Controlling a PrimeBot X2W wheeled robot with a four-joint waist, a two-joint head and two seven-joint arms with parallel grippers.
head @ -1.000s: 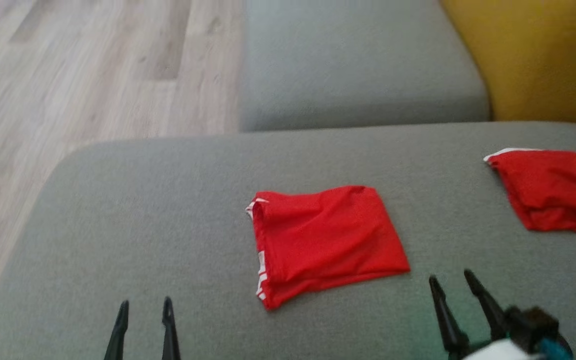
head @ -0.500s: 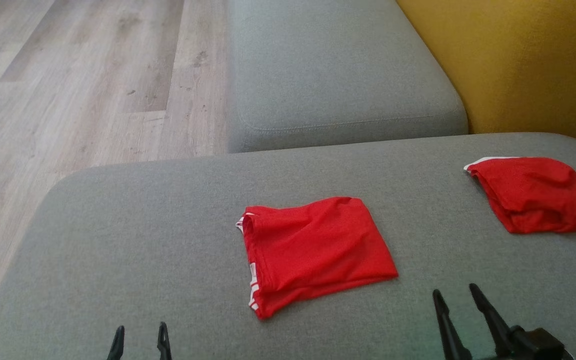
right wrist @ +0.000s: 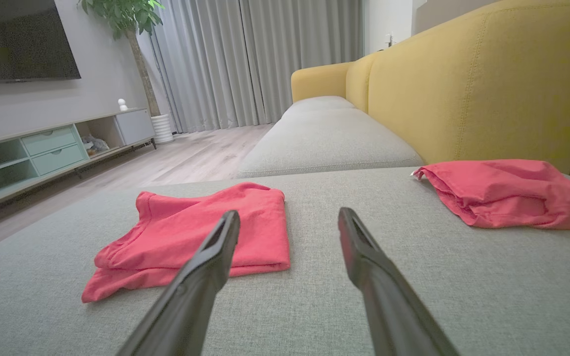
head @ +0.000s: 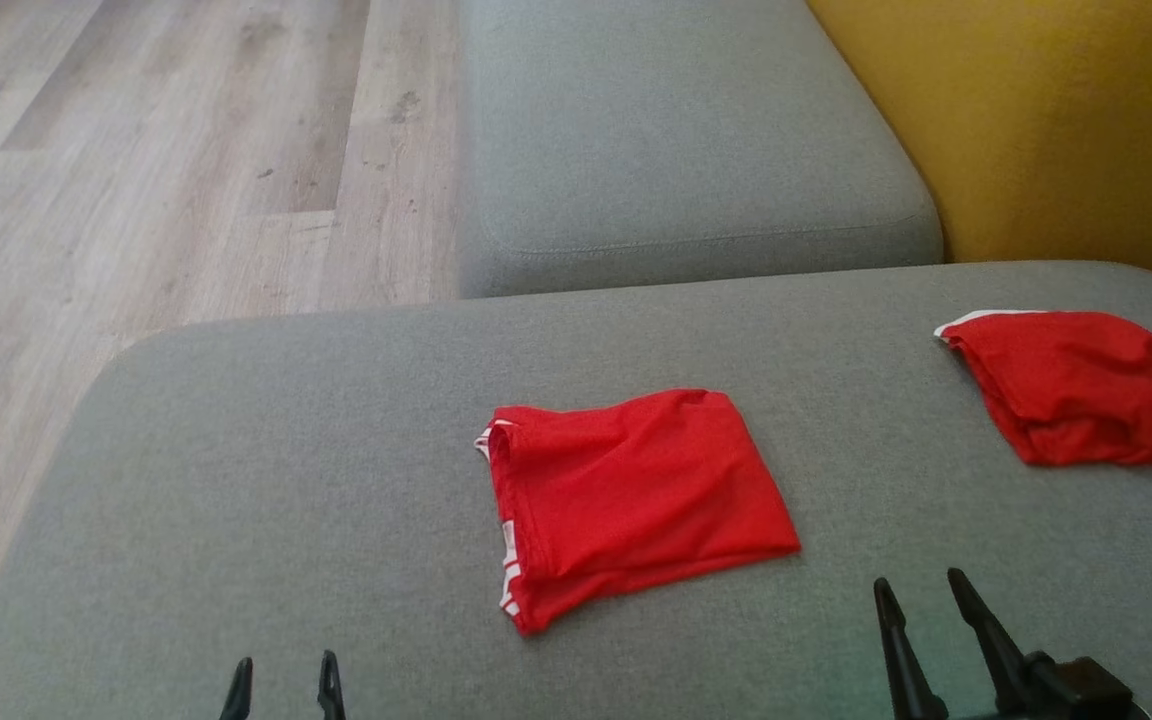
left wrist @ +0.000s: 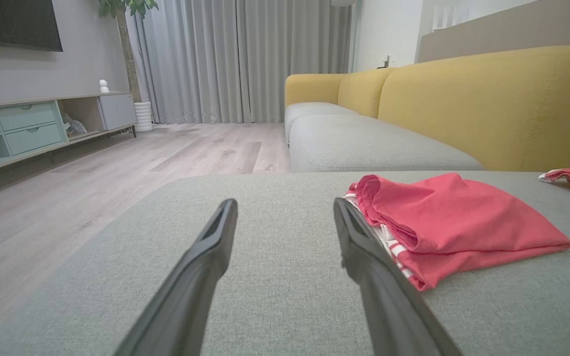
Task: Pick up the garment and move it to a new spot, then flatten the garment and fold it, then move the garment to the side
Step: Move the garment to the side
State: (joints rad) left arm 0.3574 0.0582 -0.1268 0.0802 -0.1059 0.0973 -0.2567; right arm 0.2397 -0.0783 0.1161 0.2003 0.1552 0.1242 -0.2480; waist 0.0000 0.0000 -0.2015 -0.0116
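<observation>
A folded red garment (head: 636, 495) with white trim lies in the middle of the grey sofa cushion (head: 286, 480); it shows too in the left wrist view (left wrist: 453, 222) and the right wrist view (right wrist: 201, 232). My left gripper (head: 284, 665) stands open at the near edge, well to the garment's left, holding nothing. My right gripper (head: 918, 587) is open too, just off the garment's near right corner and apart from it. From each wrist, the left gripper (left wrist: 285, 207) and the right gripper (right wrist: 289, 216) show spread fingers over bare cushion.
A second folded red garment (head: 1076, 385) lies at the cushion's far right (right wrist: 507, 193). Another grey seat cushion (head: 676, 140) lies beyond, with the yellow sofa back (head: 1036, 120) to the right. Wood floor (head: 166, 160) runs along the left. A low TV cabinet (left wrist: 32, 128) stands across the room.
The head camera has shifted, so the whole picture moved. Both grippers show lower in the view than a second ago. The garments lie as before.
</observation>
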